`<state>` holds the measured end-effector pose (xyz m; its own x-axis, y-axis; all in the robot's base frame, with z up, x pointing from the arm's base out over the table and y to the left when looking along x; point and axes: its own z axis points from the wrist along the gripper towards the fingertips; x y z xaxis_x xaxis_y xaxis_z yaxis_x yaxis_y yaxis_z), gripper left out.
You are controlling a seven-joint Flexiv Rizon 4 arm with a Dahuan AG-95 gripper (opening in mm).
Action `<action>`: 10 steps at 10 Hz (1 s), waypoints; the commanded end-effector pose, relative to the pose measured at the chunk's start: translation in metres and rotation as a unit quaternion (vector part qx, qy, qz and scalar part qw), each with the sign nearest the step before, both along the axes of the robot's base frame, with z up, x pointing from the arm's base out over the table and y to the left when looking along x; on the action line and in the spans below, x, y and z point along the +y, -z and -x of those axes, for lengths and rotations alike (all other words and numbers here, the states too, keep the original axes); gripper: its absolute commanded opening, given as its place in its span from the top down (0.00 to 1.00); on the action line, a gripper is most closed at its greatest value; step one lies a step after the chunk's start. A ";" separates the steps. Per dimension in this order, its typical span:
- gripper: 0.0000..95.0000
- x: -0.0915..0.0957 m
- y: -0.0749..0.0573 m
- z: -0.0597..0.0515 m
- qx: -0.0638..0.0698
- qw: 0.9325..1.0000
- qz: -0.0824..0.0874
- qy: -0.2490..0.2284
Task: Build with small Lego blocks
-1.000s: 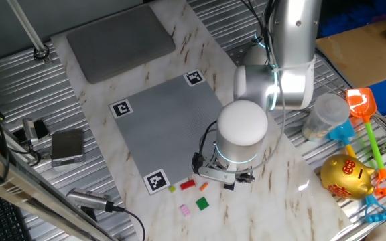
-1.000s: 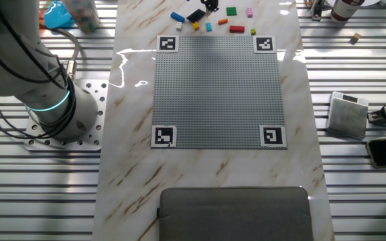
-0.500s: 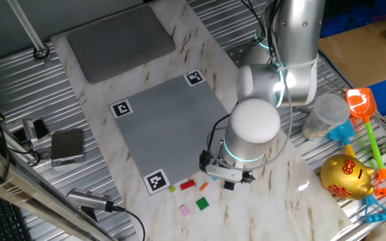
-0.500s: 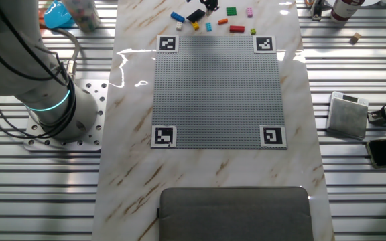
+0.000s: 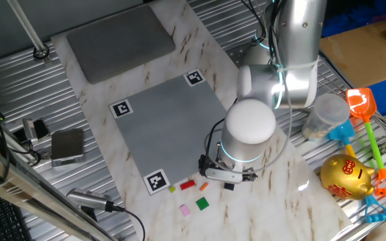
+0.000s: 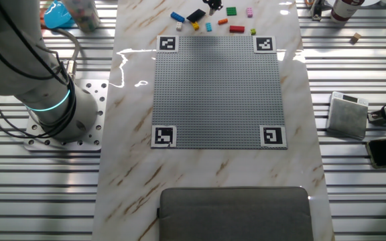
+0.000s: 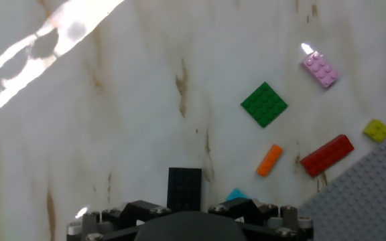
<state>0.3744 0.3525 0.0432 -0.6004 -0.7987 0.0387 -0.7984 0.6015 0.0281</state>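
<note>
**Gripper parked over the loose bricks, nothing yet on the plate**

The small Lego blocks are kept off the grey studded plate, scattered on the marble just beyond its far edge, presumably so the plate is left free as the build area. The gripper is held low over this cluster, w/ the black brick almost directly beneath the hand; it is judged to be the likely pick, though no grasp is visible.

The fingers are fully open, and nothing is held, though in the hand view only the gripper body is seen at the bottom edge (fingertips are cropped out).

Hand view vs. fixed views:
- stud detail on the green plate, pink brick, orange brick, red brick and yellow brick is shown only in the hand view.
- A blue brick is seen only in the other fixed view.
</note>
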 end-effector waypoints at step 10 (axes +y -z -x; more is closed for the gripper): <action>0.00 0.000 0.029 -0.002 0.003 1.000 -0.006 -0.029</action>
<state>0.3769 0.3537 0.0122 -0.5508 -0.8340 0.0322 -0.8330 0.5517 0.0405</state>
